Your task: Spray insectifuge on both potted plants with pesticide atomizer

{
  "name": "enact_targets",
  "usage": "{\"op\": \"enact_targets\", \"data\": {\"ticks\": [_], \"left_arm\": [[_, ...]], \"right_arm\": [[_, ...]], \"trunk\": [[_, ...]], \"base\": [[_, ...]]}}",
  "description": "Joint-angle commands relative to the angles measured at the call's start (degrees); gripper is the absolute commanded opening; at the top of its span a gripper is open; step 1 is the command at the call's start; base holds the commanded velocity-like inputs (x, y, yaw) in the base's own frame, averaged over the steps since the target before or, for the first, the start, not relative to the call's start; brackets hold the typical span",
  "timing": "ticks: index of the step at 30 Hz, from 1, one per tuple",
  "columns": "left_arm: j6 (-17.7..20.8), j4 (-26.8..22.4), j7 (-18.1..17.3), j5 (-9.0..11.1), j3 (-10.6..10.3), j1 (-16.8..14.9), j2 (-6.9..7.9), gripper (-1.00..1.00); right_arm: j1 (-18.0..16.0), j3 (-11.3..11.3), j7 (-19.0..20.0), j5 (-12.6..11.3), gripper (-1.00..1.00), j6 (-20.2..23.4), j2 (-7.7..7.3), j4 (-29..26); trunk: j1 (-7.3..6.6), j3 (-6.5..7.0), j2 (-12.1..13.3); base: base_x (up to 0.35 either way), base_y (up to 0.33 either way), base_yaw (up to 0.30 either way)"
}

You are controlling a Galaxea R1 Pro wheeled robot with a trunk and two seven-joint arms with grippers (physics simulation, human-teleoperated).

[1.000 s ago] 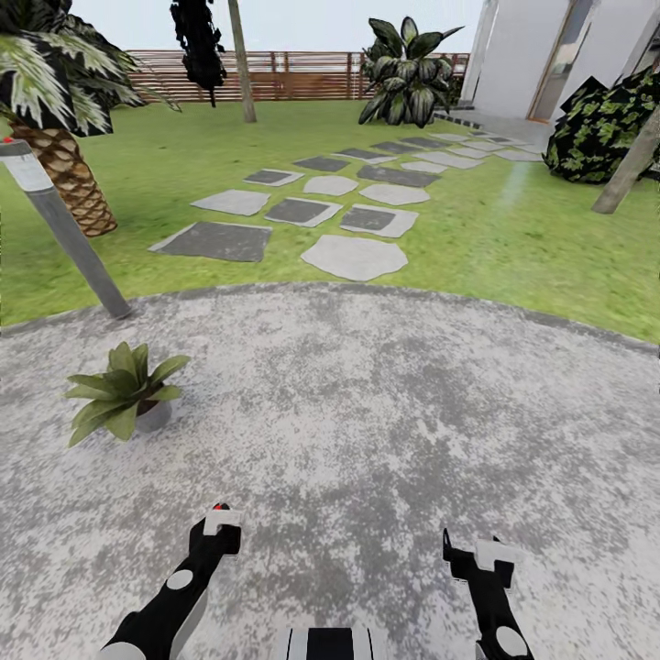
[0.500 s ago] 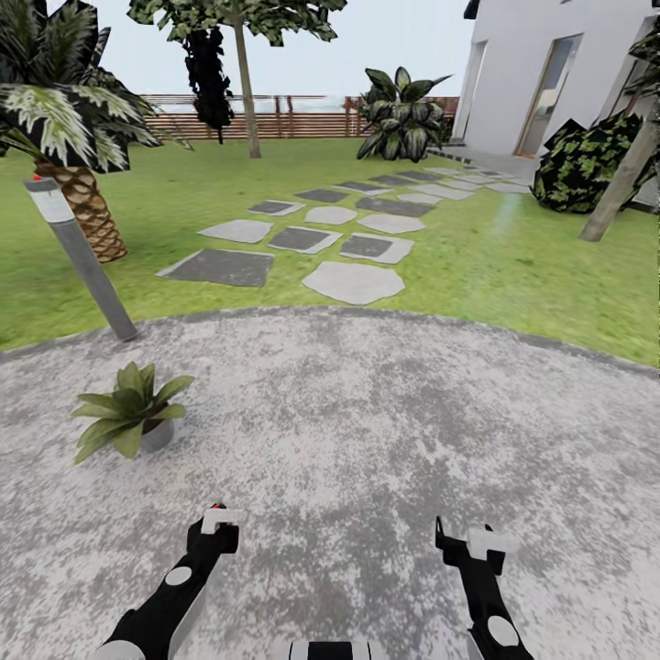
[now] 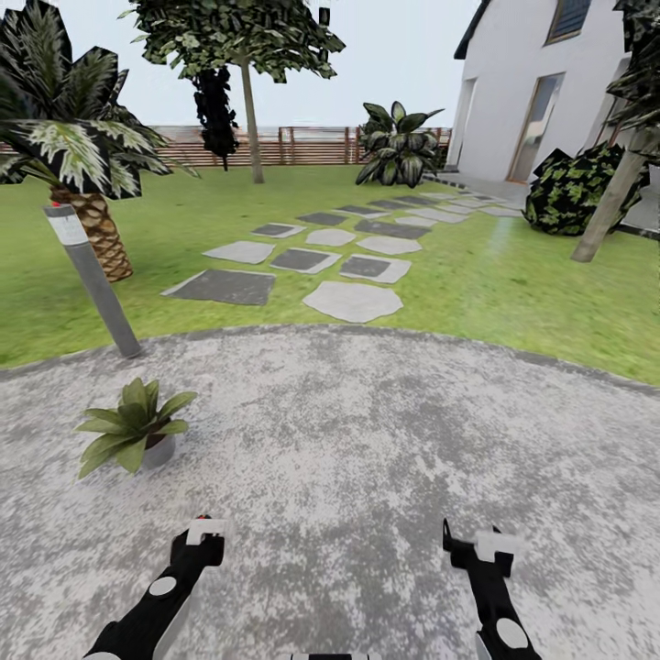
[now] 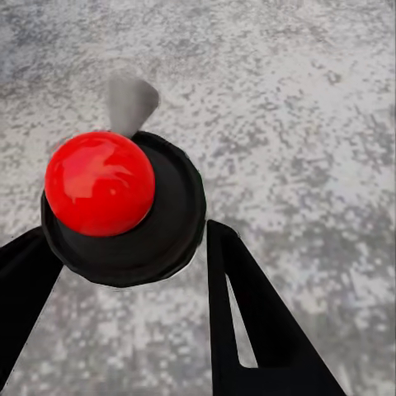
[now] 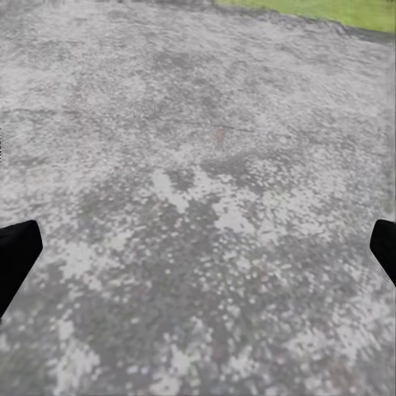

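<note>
Across the head view, the round mottled grey stone patio (image 3: 367, 458) is spreading out under both arms, with the green lawn (image 3: 513, 275) and flat grey stepping stones (image 3: 353, 301) lying beyond it. One small potted plant with broad pointed green leaves in a grey pot (image 3: 133, 437) is sitting on the patio, ahead of the left pincer (image 3: 203, 541) and off to its left, near the tall grey bollard lamp (image 3: 92, 280) and the scaly brown palm trunk (image 3: 99, 234). The right pincer (image 3: 472, 547) is hanging over bare stone.

Looking along the left wrist camera, the left pincer (image 4: 136, 272) is clamping the dark, red-topped pesticide atomizer (image 4: 124, 206) between its black fingers (image 4: 247, 322).

Looking along the right wrist camera, the right pincer's fingertips (image 5: 16, 252) are standing wide apart above the patio.
</note>
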Motion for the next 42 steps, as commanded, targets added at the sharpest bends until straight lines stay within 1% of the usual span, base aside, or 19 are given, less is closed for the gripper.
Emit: {"op": "enact_targets", "data": {"ticks": [1, 9, 30, 34, 42], "left_arm": [[-0.2, 0.0, 0.1, -0.2, 0.0, 0.0, 0.08, -1.00], [-0.2, 0.0, 0.1, -0.2, 0.0, 0.0, 0.23, -1.00], [-0.2, 0.5, 0.1, 0.0, 0.0, 0.0, 0.05, -1.00], [-0.2, 0.6, 0.1, 0.0, 0.0, 0.0, 0.05, -1.00], [-0.2, 0.6, 0.1, 0.0, -0.1, 0.0, 0.05, -1.00]], "right_arm": [[0.0, 0.0, -0.2, 0.1, 1.00, -0.1, -0.02, 0.1], [0.0, 0.0, -0.2, 0.1, 1.00, -0.1, 0.05, 2.1], [0.0, 0.0, -0.2, 0.0, 1.00, -0.2, 0.06, 2.9], [0.0, 0.0, -0.2, 0.1, 1.00, -0.2, 0.05, 3.1], [0.0, 0.0, -0.2, 0.1, 1.00, -0.2, 0.05, 3.5]], "trunk": [[-0.03, 0.19, 0.0], [-0.24, 1.96, 0.1], [-4.85, 5.73, 8.5], [-5.73, 6.45, 10.1], [-7.49, 7.88, 13.3]], "base": [[0.000, 0.000, 0.000], [0.000, 0.000, 0.000], [0.000, 0.000, 0.005], [0.000, 0.000, 0.167], [0.000, 0.000, 0.265]]}}
